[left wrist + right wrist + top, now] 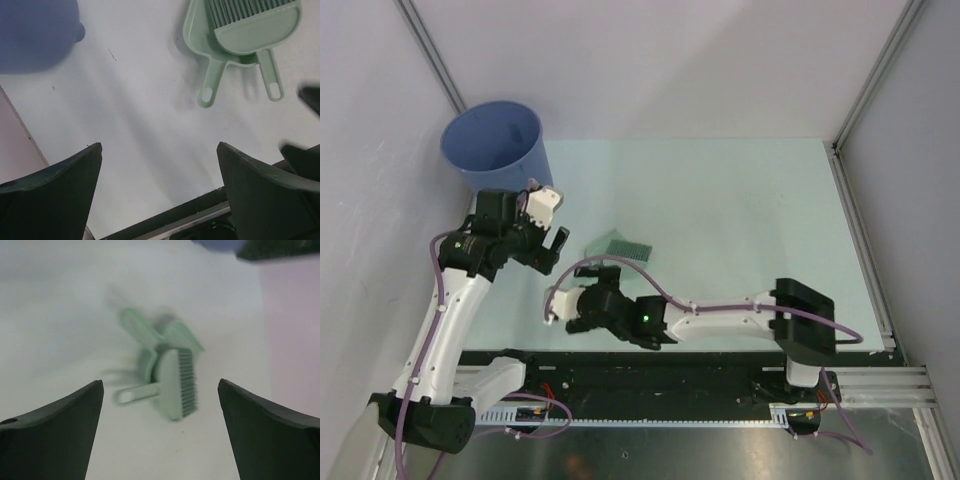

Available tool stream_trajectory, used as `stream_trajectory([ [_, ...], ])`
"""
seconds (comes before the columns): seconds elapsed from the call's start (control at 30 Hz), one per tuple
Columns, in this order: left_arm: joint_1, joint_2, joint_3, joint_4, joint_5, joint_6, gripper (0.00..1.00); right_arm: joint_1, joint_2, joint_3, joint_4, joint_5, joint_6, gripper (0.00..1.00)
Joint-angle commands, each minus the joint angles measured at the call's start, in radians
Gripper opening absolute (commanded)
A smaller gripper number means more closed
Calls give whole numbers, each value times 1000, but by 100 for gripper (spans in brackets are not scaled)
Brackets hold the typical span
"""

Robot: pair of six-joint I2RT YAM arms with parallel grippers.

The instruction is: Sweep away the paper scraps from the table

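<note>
No paper scraps show in any view. The pale mint-green table [740, 200] carries a mint-green dustpan [620, 245] with a brush lying in it. In the left wrist view the dustpan [200, 35] and the brush [255, 30] lie at the top right, handles toward me. In the right wrist view the brush [175, 382] and dustpan [142, 335] are blurred ahead. My left gripper [556, 248] [159, 145] is open and empty, left of the dustpan. My right gripper [582, 303] [160, 382] is open and empty, just in front of the dustpan.
A blue bucket [495, 140] stands at the table's far left corner and shows in the left wrist view [35, 30]. White walls and metal rails [860, 230] enclose the table. The two grippers are close together near the front left.
</note>
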State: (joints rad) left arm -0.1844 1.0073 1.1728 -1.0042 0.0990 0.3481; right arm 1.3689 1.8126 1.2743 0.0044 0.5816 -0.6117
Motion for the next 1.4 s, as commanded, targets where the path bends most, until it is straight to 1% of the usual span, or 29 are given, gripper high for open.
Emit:
stream_trajectory([
  [0.0, 14, 10, 22, 15, -19, -18, 100, 73, -215, 83, -230, -448, 143, 100],
  [0.07, 16, 14, 24, 21, -18, -15, 100, 55, -293, 85, -323, -653, 170, 100],
  [0.1, 16, 16, 22, 24, -1, -14, 100, 8, -311, 85, -355, -868, 181, 100],
  [0.2, 16, 17, 4, 41, 36, 2, 100, -85, -332, 86, -503, -1205, 171, 100],
  [0.37, 17, 5, -76, 126, 68, 46, 100, -339, -270, 88, -775, -1336, 138, 100],
  [0.43, 17, 2, -122, 162, 74, 70, 100, -424, -239, 85, -817, -1370, 153, 100],
  [0.5, 17, 4, -157, 222, 77, 83, 100, -555, -225, 70, -816, -1375, 238, 100],
  [0.53, 17, 2, -191, 240, 83, 100, 100, -600, -216, 60, -795, -1361, 284, 100],
  [0.57, 17, 5, -209, 278, 96, 113, 100, -696, -213, 54, -752, -1335, 332, 100],
  [0.6, 19, 4, -231, 298, 106, 127, 100, -743, -207, 40, -732, -1272, 437, 100],
  [0.63, 17, 1, -278, 324, 107, 143, 100, -792, -199, 36, -712, -1237, 482, 100],
  [0.67, 17, -4, -306, 390, 102, 147, 100, -874, -196, 25, -675, -1208, 530, 100],
  [0.73, 19, -13, -393, 473, 90, 140, 100, -956, -202, -24, -624, -1148, 611, 100],
  [0.77, 19, -24, -425, 572, 78, 131, 100, -988, -214, -42, -563, -1107, 653, 100],
  [0.8, 20, -26, -459, 629, 74, 120, 100, -1043, -222, -61, -534, -976, 711, 100],
  [0.83, 20, -30, -531, 694, 70, 85, 100, -1060, -229, -97, -512, -892, 728, 100],
  [0.87, 20, -35, -567, 831, 59, 63, 100, -1077, -252, -116, -471, -808, 737, 100],
  [0.9, 20, -36, -602, 899, 61, 43, 100, -1096, -266, -140, -440, -651, 744, 100],
  [0.93, 22, -35, -637, 971, 53, -6, 100, -1100, -286, -165, -407, -584, 748, 100],
  [0.97, 20, -33, -710, 1136, 36, -36, 100, -1107, -308, -237, -314, -510, 744, 100],
  [1.0, 22, -32, -746, 1215, 6, -69, 100, -1111, -362, -277, -260, -408, 742, 100],
  [1.03, 20, -27, -812, 1292, -8, -114, 100, -1117, -392, -318, -138, -363, 731, 100],
  [1.07, 20, -13, -840, 1425, -18, -132, 100, -1123, -422, -426, -66, -301, 721, 100],
  [1.1, 20, -3, -861, 1479, -28, -142, 100, -1128, -488, -479, 21, -277, 711, 100],
  [1.13, 20, 20, -895, 1572, -35, -170, 100, -1145, -515, -547, 180, -260, 698, 100],
  [1.2, 20, 46, -923, 1653, -64, -188, 100, -1166, -576, -718, 340, -244, 681, 100],
  [1.23, 20, 68, -949, 1732, -73, -192, 100, -1177, -585, -769, 500, -240, 681, 100],
  [1.3, 20, 76, -967, 1794, -97, -190, 100, -1203, -585, -908, 658, -223, 666, 100],
  [1.37, 22, 82, -1016, 1929, -130, -172, 100, -1217, -546, -953, 787, -177, 668, 100],
])
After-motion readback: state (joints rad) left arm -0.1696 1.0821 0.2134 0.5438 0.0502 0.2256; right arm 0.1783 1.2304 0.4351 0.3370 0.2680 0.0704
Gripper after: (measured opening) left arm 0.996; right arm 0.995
